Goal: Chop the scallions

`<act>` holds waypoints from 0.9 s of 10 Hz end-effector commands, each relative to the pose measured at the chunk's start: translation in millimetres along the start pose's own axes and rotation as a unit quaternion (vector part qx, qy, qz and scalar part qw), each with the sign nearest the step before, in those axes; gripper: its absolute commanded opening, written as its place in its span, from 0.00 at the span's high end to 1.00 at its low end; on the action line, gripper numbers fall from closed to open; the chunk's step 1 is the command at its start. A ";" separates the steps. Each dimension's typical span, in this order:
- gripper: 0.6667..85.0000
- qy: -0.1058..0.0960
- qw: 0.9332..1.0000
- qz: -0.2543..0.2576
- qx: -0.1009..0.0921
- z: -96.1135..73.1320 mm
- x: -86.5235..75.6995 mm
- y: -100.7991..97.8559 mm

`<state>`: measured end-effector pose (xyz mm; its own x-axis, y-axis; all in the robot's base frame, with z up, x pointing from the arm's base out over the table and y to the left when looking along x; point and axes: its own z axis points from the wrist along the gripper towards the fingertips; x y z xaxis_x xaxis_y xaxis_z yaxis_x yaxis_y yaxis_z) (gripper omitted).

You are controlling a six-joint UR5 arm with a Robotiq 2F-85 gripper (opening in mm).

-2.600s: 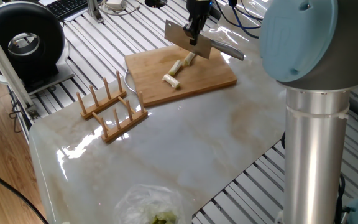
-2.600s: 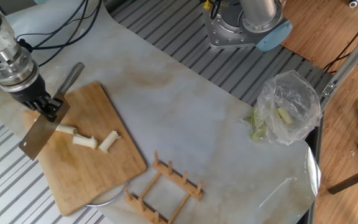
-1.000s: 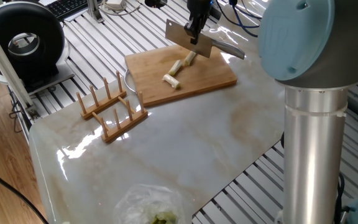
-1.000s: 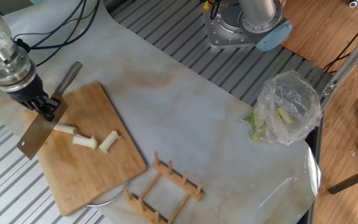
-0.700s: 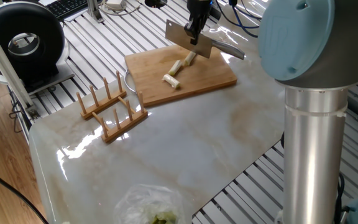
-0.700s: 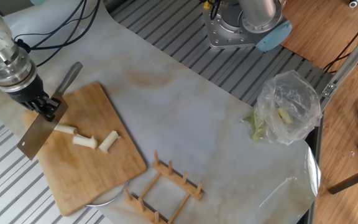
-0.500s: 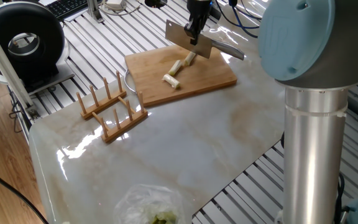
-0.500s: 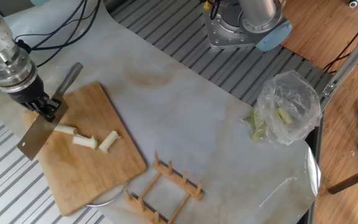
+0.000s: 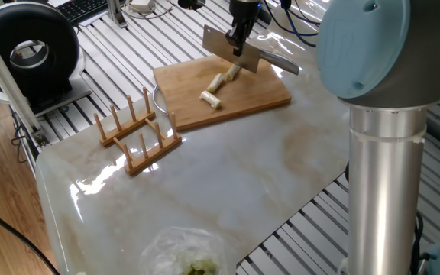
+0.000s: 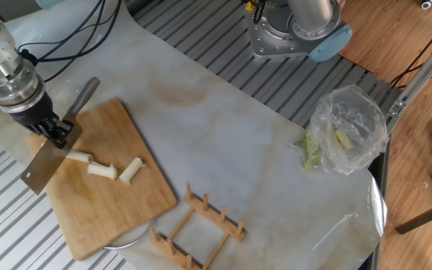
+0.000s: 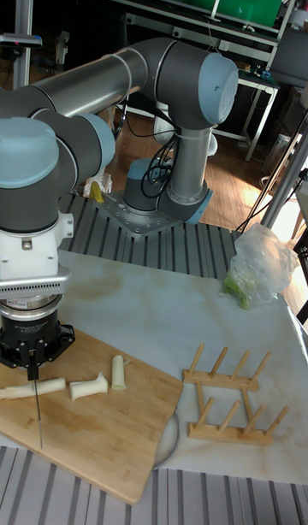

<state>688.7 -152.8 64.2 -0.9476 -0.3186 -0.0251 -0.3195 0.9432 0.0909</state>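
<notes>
A wooden cutting board (image 9: pixel 254 98) (image 10: pixel 103 202) (image 11: pixel 103 444) carries the scallions as three pale pieces (image 9: pixel 211 98) (image 10: pixel 102 171) (image 11: pixel 88 389). My gripper (image 9: pixel 240 40) (image 10: pixel 55 129) (image 11: pixel 32 368) is shut on a steel cleaver (image 9: pixel 228 50) (image 10: pixel 45 159), pinching the top of the blade, handle (image 10: pixel 85 93) sticking out behind. The blade hangs edge-down across the longest piece (image 10: pixel 79 156) (image 11: pixel 26 390) and hides that piece's far end. In the tall fixed view the blade (image 11: pixel 38 409) shows edge-on. Whether the edge touches the board I cannot tell.
A wooden dish rack (image 9: pixel 139 134) (image 10: pixel 201 221) (image 11: pixel 229 397) stands beside the board. A clear plastic bag with green bits (image 10: pixel 347 129) (image 11: pixel 259 267) lies at the marble top's far corner. A metal loop handle sticks out from the board's end. The arm's column (image 9: pixel 392 168) rises close to the camera.
Since the earliest frames the cleaver has shifted very slightly along the long piece. Over the last second nothing visibly moves.
</notes>
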 end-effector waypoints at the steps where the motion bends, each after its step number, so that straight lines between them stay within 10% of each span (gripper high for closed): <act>1: 0.99 -0.004 1.000 0.002 -0.006 -0.9 -1.9 0.7; 9: 0.99 0.006 1.000 -0.009 -0.003 3.5 2.8 -2.3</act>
<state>688.3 -154.8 60.7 -0.9440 -0.3293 -0.0193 -0.3296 0.9397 0.0908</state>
